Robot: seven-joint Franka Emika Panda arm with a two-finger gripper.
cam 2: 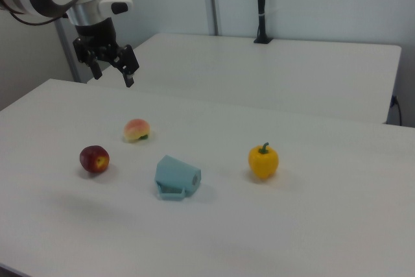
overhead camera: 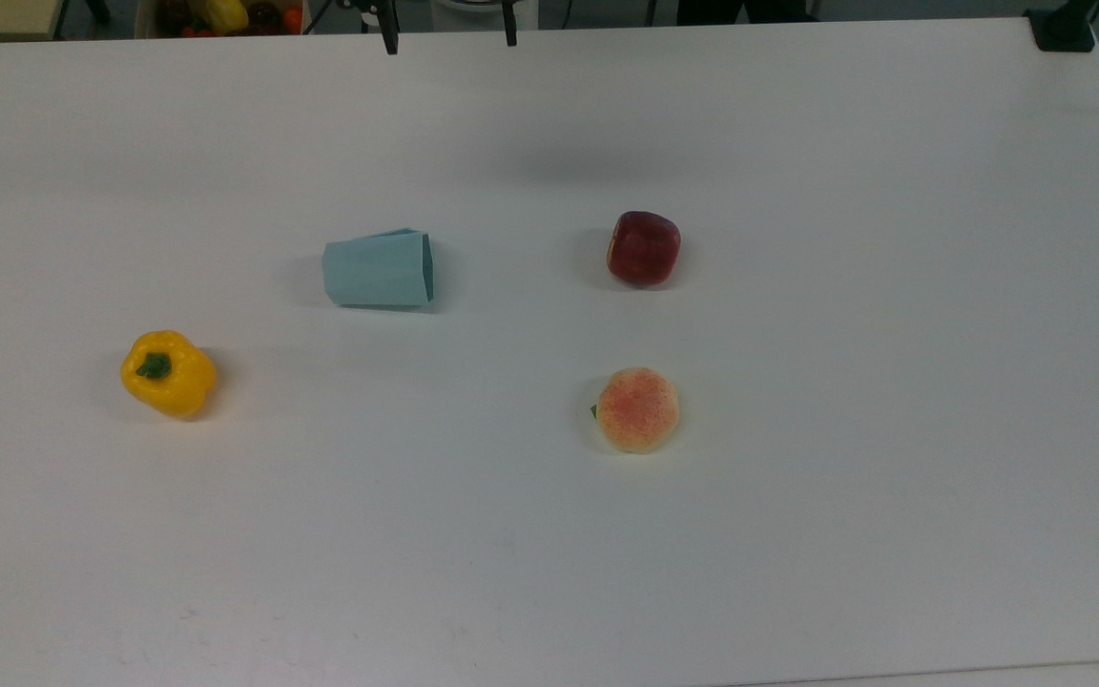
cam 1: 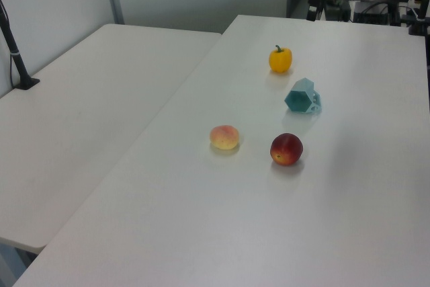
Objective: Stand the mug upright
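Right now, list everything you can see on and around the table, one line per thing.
mug: one, pale blue-teal, lying on its side mid-table, rim toward the top view's right
bell pepper: one, yellow, toward the top view's left
apple: one, dark red, on the top view's right of the mug
peach: one, pink-orange, nearer than the apple in the top view
table: one, white
second table: one, white, alongside
gripper: one, black, open, raised above the table

Matt, smooth white table (overhead camera: 798, 534); mug (overhead camera: 379, 269) matt and faceted; pepper (overhead camera: 168, 373) glossy like plastic; peach (overhead camera: 637, 409) dull, speckled.
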